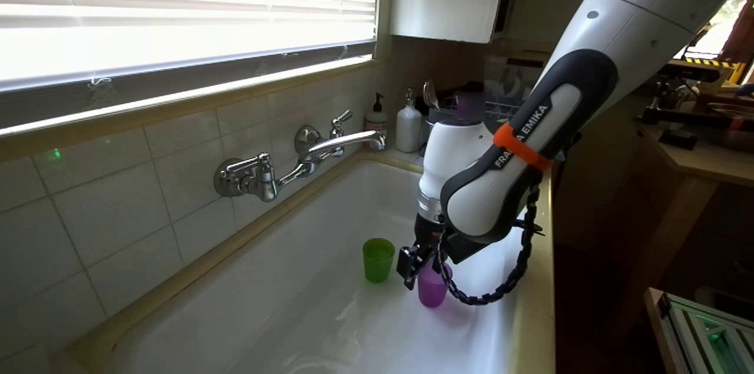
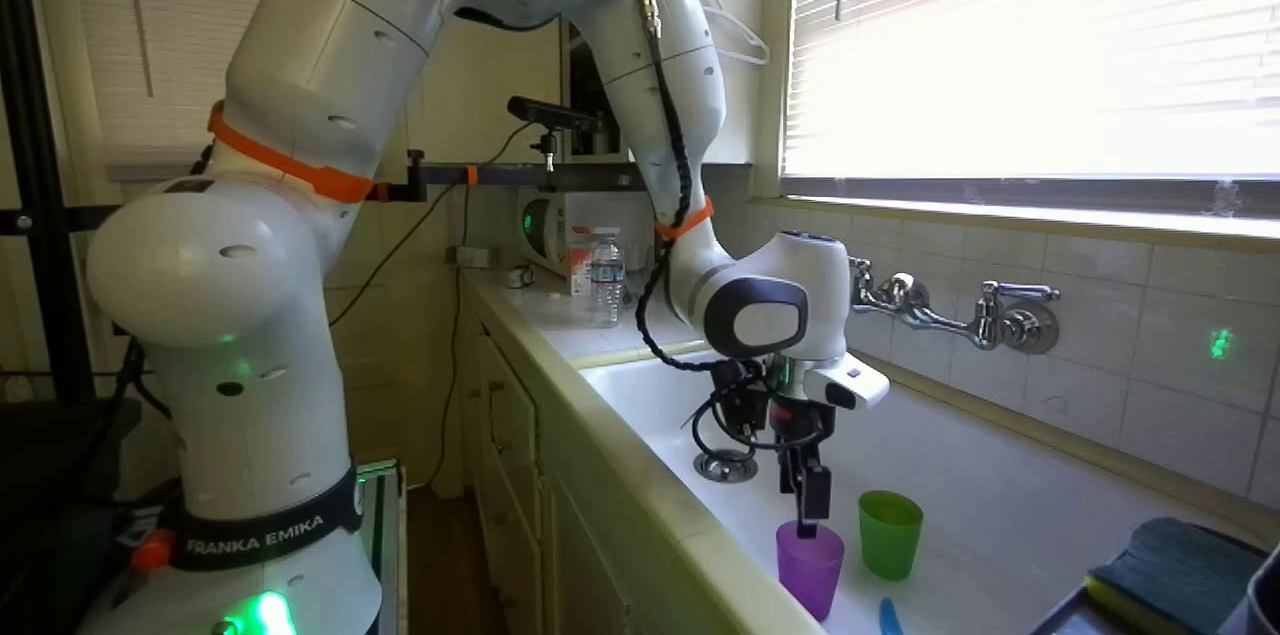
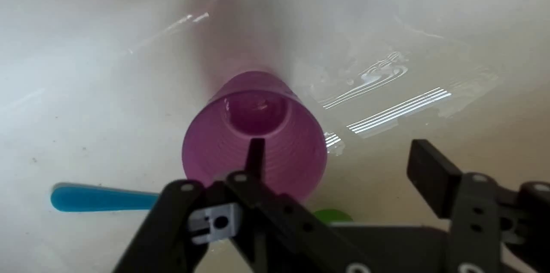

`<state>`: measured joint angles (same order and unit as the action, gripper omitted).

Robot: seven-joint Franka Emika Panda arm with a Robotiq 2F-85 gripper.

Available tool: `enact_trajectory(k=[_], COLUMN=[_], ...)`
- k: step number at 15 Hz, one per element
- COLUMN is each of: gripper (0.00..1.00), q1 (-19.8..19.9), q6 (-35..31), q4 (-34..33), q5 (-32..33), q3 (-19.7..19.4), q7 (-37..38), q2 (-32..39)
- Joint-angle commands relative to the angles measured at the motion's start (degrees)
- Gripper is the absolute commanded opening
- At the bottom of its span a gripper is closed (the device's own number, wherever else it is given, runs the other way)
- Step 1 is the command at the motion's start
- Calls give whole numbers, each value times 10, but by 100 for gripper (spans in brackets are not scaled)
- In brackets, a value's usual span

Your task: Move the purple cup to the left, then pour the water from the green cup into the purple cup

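Note:
The purple cup (image 1: pixel 433 288) stands upright in the white sink, seen in both exterior views; the wrist view looks down into its mouth. My gripper (image 3: pixel 341 165) is just over it with jaws spread wide. One of the fingers (image 3: pixel 256 157) overlaps the cup's mouth; whether its tip dips inside I cannot tell. The opposite finger is outside the cup, off to the right in the wrist view. Beside the purple cup, a short gap away, the green cup (image 2: pixel 889 535) stands upright. Only a sliver of it shows in the wrist view, behind the gripper. Any water in it is hidden.
A blue handle-like piece (image 3: pixel 103 197) lies on the sink floor near the purple cup. The wall-mounted faucet (image 1: pixel 341 141) reaches over the sink. A sponge (image 2: pixel 1120 605) rests at the sink's near end in an exterior view. Soap bottles (image 1: pixel 408 126) stand at the far corner.

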<state>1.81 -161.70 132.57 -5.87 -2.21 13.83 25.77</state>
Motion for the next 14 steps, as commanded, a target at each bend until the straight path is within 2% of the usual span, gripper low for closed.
enact_trajectory(k=[1,8,14], gripper=[54,2,1], q1=[-10,-3,-6], q6=[-16,-9,4], q4=[-30,-63,-96], q5=[1,-7,-7], q3=[-7,12,30], q7=[-13,-41,-60], q2=[42,71,70])
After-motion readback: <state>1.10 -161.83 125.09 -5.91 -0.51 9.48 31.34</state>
